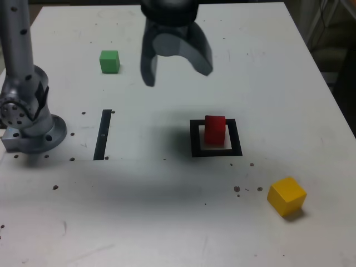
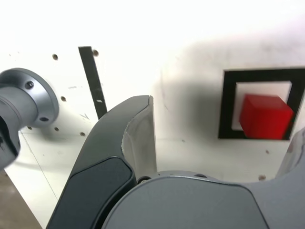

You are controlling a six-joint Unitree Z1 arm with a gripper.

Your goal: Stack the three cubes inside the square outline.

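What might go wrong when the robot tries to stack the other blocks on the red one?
The red cube is small, so a block set down off-centre might tip off. The yellow cube sits turned at an angle to the square outline, so the hand might grab it crookedly. A low swing over the outline might knock the red cube.

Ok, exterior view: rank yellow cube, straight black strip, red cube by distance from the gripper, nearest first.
As the exterior view shows them, from the gripper:
1. Red cube: inside the square outline.
2. Straight black strip: toward the view's left.
3. Yellow cube: toward the view's lower right.
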